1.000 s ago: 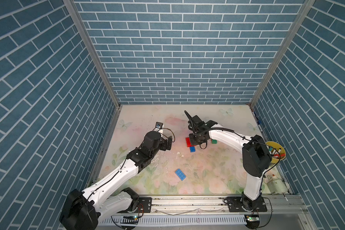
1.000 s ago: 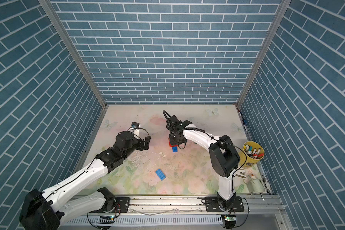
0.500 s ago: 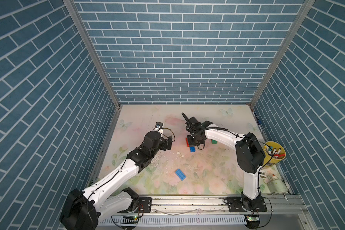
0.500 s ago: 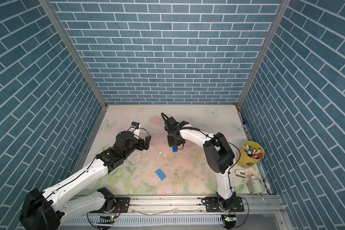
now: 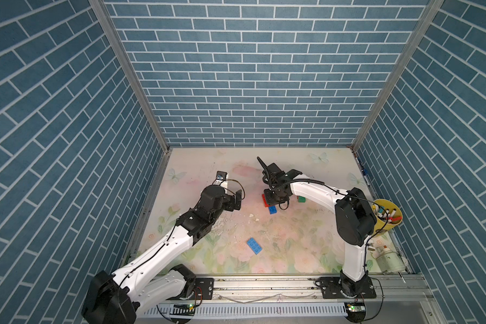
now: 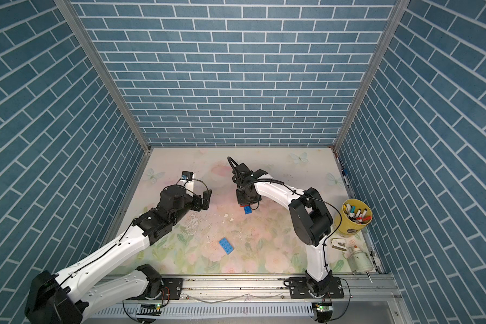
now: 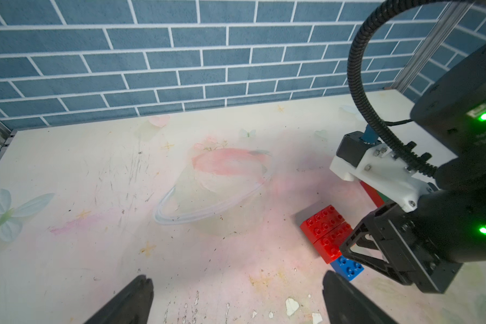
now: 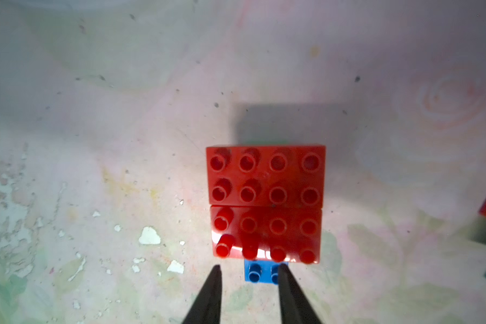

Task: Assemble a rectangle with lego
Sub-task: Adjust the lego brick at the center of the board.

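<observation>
Two red bricks hide part of blue brick, R wrist view.

You see only part of the small blue studded brick — the right end effector overlaps it.

Two red bricks sit side by side on a scuffed, flower-printed worktop, a small blue brick touching them and a green brick nearby; a light blue brick lies well apart toward the front, a yellow cup of markers at the right edge
</observation>
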### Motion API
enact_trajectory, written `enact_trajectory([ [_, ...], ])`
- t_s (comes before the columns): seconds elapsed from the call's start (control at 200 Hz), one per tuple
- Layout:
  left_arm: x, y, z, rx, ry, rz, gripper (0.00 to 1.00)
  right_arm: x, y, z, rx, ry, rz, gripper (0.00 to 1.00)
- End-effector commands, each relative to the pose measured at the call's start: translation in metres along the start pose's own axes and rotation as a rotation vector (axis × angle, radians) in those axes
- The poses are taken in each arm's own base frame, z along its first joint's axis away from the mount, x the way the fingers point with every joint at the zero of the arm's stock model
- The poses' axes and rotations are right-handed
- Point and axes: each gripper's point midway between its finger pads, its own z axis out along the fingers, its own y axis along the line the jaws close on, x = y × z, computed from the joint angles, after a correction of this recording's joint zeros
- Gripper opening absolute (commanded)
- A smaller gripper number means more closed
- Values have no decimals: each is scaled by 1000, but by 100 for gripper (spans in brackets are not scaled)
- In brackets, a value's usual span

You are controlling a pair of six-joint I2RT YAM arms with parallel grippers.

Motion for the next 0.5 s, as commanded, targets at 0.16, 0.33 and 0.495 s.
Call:
enact_trajectory([
  [0.16,1,-44,-33,153,-61,88,100,-27,-8,-111,-111,-267,4,67],
  [0.33,50,-83,-32,131,119,237,100,1,-66,-135,-45,-305,148,67],
  [0.495,122,-110,-27,49,398,357,100,35,-116,-149,15,-360,254,67],
])
